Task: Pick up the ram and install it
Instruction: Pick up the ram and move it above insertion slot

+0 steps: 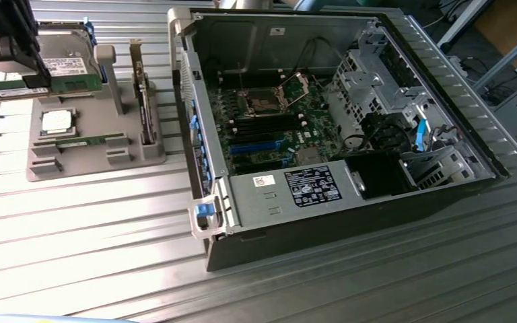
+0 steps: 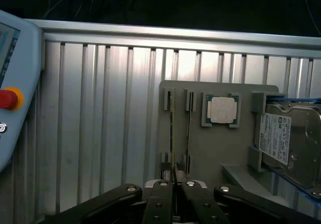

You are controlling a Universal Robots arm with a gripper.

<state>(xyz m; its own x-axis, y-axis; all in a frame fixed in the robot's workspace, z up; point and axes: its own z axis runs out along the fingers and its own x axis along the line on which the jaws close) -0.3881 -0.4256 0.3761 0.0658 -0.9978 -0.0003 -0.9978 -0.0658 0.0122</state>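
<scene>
Ram up in the grip, clear of its holder!
The end effector [image 2: 173, 183] is clamped tight on the ram [image 1: 65, 86], its long axis crosswise to the fingers, just above the gray holder [image 1: 88, 165]. The open computer case [image 1: 268, 202] lies toward the exterior view's right.

A grey holder [image 1: 97, 168] stands on the ribbed metal table [image 1: 97, 242], directly under the gripper [image 1: 32, 86]. In this holder, close below the gripper, a square silver processor chip [image 1: 56, 122] lies flat in its recess. A hard drive [image 1: 65, 54] with a white label sits just beside the gripper. A dark expansion card [image 1: 142, 101] stands upright on its edge, a little further from it. Well apart from the gripper, toward the exterior view's right, an open computer case [image 1: 240, 40] lies on its side. It shows a green motherboard [image 1: 277, 128] and a power supply [image 1: 285, 195] with a label. In the wrist view a pale blue pendant [image 2: 20, 73] with a red button [image 2: 7, 98] is also well apart from the gripper
</scene>
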